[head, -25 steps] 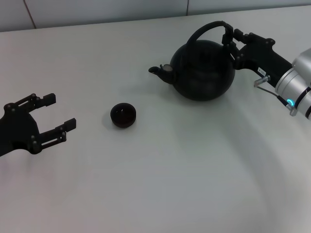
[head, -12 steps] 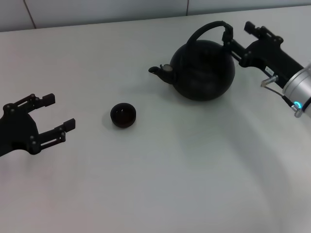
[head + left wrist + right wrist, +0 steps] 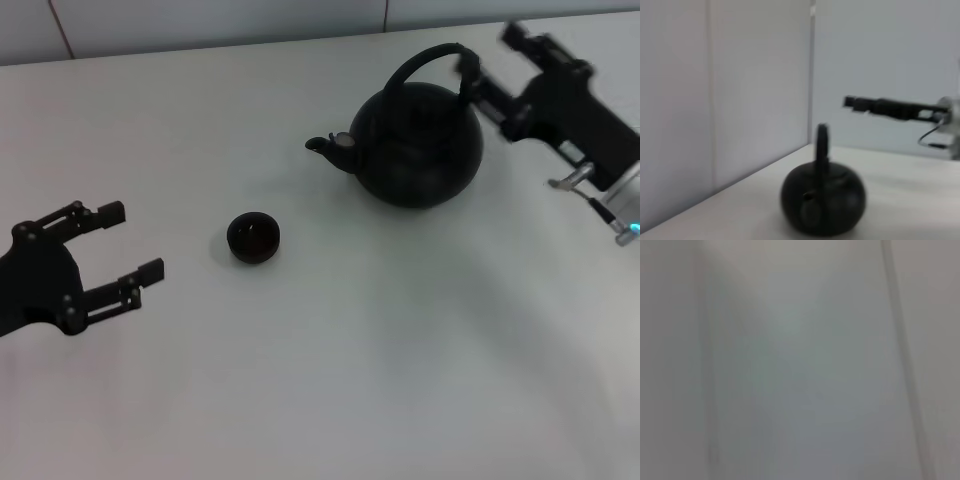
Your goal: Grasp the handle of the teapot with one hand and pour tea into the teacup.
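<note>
The teapot [image 3: 418,146] sits on the table [image 3: 350,380], likely heavy and rigid, best held at the handle [image 3: 430,62] top; right tool [image 3: 488,62] is seen open, nothing gripped.

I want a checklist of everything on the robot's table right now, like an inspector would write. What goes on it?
Surface: pale table, bare apart from the two black things.
Job's things: teapot stands upright at the far right, spout toward the robot's left; its handle arches over the top. Teacup sits apart from the pot, to its left and nearer the robot.
Clutter: nothing seen.
Grippers: left gripper is open and low at the left edge, holding nothing. Right gripper is open beside the handle, not closed on it.
Cables: a thin wire by the right wrist.
Surroundings: plain wall panels behind the table.
</note>
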Motion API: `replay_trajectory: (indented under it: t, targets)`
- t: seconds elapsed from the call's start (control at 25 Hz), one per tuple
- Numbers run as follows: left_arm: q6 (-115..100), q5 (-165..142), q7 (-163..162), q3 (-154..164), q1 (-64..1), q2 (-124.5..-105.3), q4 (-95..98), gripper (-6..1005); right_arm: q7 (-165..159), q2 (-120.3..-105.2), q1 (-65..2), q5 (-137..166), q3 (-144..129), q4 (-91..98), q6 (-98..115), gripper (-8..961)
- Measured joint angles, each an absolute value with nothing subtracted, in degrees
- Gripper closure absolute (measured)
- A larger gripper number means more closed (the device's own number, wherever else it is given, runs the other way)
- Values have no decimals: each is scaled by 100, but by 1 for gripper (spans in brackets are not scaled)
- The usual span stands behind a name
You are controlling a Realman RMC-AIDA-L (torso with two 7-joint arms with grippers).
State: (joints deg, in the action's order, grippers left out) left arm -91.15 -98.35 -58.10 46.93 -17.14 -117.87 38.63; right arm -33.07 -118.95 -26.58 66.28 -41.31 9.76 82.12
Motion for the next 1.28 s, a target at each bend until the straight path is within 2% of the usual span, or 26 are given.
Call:
replay_trajectory:
  t: [0.32,0.8,1.28]
  targets:
    - [-9853,-9861,-5971,4693,-1714,-11732,3867,217,-4948,-11892,-2638,8730,-4913,2501,8543,285]
    - [-10123,-9860,-6086,4657,-1589,-11744,3864,217,-4716,-11932,-2348,9173,-5141,2607,9155,285]
    - [-10132,-9880,-6019,4658,-1540,-11751,3866,217,-4709,-11938,-2349,9183,-5150,2575,9193,285]
